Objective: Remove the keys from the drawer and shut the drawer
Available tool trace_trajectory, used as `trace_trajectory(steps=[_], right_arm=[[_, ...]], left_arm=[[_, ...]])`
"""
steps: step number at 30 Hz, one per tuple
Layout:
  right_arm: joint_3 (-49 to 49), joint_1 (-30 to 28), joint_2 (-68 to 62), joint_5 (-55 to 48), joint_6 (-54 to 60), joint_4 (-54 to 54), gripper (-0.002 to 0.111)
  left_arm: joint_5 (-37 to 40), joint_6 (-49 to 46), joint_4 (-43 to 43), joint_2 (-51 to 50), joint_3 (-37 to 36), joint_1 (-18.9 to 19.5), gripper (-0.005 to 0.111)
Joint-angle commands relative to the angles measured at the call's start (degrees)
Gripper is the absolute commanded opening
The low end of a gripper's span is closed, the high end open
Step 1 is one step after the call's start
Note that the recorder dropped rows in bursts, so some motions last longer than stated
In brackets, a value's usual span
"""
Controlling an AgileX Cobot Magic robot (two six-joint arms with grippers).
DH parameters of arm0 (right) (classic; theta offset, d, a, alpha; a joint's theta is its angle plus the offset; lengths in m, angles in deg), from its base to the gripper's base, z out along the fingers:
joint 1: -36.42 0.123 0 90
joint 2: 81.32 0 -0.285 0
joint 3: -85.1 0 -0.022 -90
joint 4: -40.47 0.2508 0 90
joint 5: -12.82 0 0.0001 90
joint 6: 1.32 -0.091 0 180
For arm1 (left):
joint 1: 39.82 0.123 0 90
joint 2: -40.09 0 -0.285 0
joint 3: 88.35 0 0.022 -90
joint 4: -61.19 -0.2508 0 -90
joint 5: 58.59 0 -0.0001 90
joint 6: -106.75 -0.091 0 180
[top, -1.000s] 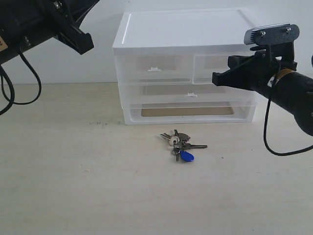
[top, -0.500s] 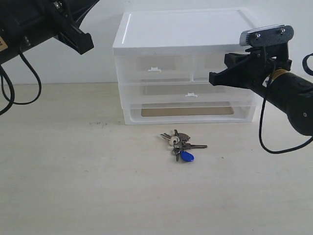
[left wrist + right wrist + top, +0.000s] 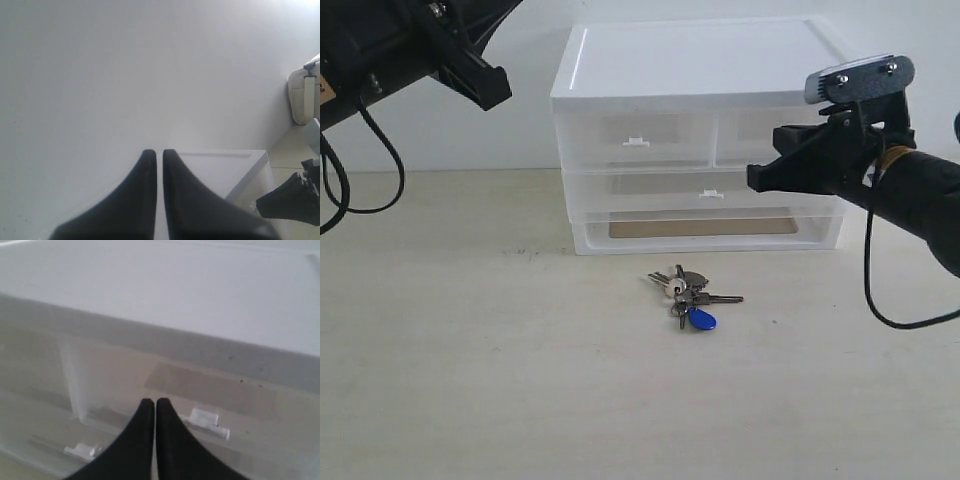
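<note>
Closing stage of the drawer task. The small bunch of grey metal keys (image 3: 685,298), on a ring with a blue oval fob and a whitish key cap, lies flat on the pale tabletop (image 3: 470,380), in front of the white plastic cabinet (image 3: 690,60) and apart from it; the removal step is therefore judged complete. The small translucent right-hand drawer (image 3: 745,135) sits in the cabinet's upper row beside its identical twin, and its front appears level, or nearly level, with the cabinet face, though the arm hides part of it. The black right gripper (image 3: 758,178) is held in front of this drawer with its two fingers pressed together and nothing between them, which gives a single blunt tip suited to pushing rather than grasping. In the right wrist view that tip points at the drawer fronts, close to a white tab handle (image 3: 205,418); contact cannot be confirmed. The black left gripper (image 3: 155,154), its fingers likewise drawn together on nothing, is held high beside the cabinet, well clear of the work, presumably so as not to obstruct the push.
</note>
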Motion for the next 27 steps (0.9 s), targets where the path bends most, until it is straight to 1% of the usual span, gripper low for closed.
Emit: trace_trajectory(steps=[1,11,14,18,23,26,27], right_arm=[[-5.1,-0.3,7.5,1.6,-0.5,0.2,0.000],[-14.7,-0.3,30.6,1.2,-1.2,0.6,0.000],[-16.8,-0.3,38.7,0.8,-1.6,0.6,0.000],[-18.5,-0.3,47.6,-1.6,-1.7,0.6,0.000],[-21.2,-0.3,58.1,-2.0,-2.2,0.6,0.000],[-22.5,-0.3,62.3,-2.2,-2.2,0.6,0.000],[-22.9,-0.3,63.4,-2.2,-2.2,0.7,0.000]], left_arm=[[-0.3,-0.1,0.5,0.0,0.2,0.1,0.004],[-0.1,1.0,0.0,0.0,0.2,0.1,0.004],[0.4,2.5,-2.0,0.0,0.2,0.1,0.004],[0.4,7.0,-6.4,0.5,-0.2,0.1,0.004],[0.4,7.5,-5.8,5.3,-4.9,0.1,0.004],[1.3,6.6,-5.3,11.5,-9.0,0.1,0.004],[2.8,6.6,-4.6,13.9,-10.8,0.1,0.004]])
